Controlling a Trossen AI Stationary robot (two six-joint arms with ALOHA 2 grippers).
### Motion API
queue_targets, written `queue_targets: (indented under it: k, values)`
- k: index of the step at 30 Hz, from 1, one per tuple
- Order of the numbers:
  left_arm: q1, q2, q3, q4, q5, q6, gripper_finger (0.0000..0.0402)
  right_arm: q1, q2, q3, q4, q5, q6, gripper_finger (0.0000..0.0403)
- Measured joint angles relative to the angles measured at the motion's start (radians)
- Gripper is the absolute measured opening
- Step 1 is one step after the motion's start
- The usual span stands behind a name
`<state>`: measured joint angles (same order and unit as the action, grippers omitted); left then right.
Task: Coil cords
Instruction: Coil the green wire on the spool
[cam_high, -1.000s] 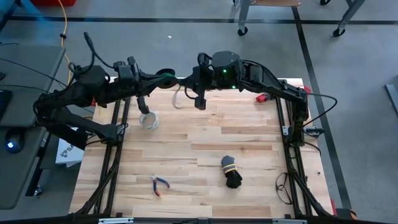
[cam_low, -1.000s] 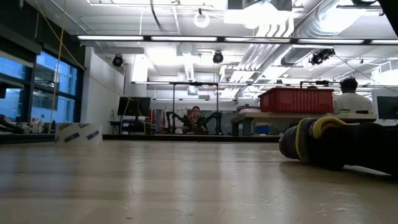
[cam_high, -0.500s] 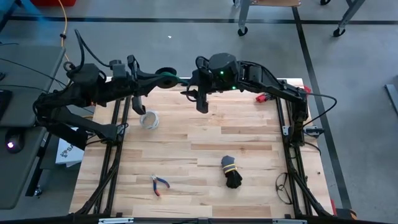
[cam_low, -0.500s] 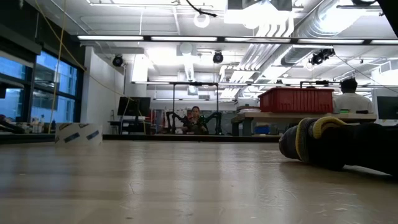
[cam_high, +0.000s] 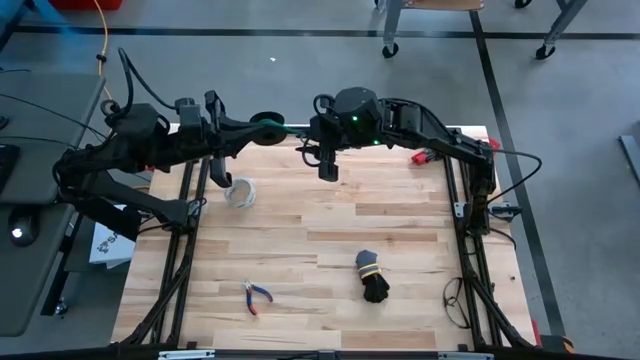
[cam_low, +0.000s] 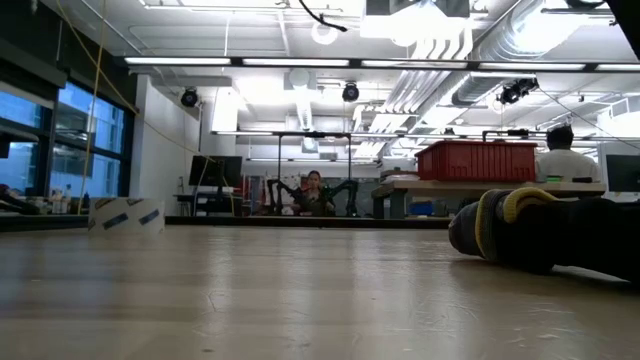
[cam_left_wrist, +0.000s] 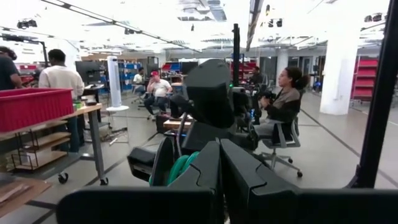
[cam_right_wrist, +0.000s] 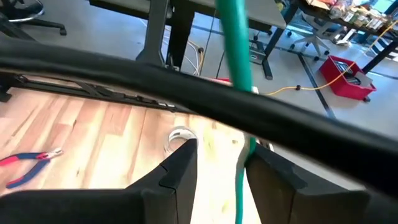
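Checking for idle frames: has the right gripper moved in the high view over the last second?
Yes. The right gripper shifted slightly toward the red tool, away from the pale ring.

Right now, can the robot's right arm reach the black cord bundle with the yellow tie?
Probably yes. The black cord bundle with the yellow tie lies alone on bare wood, nothing around it, and the right gripper hangs open above the table.

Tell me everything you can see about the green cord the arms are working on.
The green cord is thin, smooth and plastic-looking, partly wound into a small dark round coil above the table's far edge. The left gripper is shut on the coil. A straight green tail runs on and passes between the right gripper's open fingers.
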<state>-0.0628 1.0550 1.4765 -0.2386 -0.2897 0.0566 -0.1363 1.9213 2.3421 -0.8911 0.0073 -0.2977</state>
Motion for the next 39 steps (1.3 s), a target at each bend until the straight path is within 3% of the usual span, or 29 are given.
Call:
queue_targets:
  k: [5,12,16,27,35,39]
  values:
    - [-0.006,0.000,0.000,0.000,-0.006,0.000,0.0001,-0.010,0.000,0.000,-0.003,0.001,0.001,0.0118]
    - [-0.006,0.000,0.000,0.000,-0.008,0.000,0.0001,-0.015,0.000,0.000,-0.004,0.001,-0.007,0.0013]
    - [-0.005,0.000,0.000,0.023,-0.008,-0.029,0.0001,-0.008,0.000,0.000,0.014,-0.005,0.031,0.0005]
    - [-0.001,0.056,0.000,0.279,0.071,-0.407,0.0001,0.081,0.027,0.000,0.298,-0.043,0.051,0.0002]
    - [0.000,0.072,0.001,0.330,0.080,-0.811,0.0001,0.104,0.031,0.000,0.525,-0.046,0.054,0.0001]
    - [0.000,0.082,0.001,0.355,0.088,-0.819,0.0001,0.114,0.031,0.000,0.552,-0.068,0.053,0.0001]
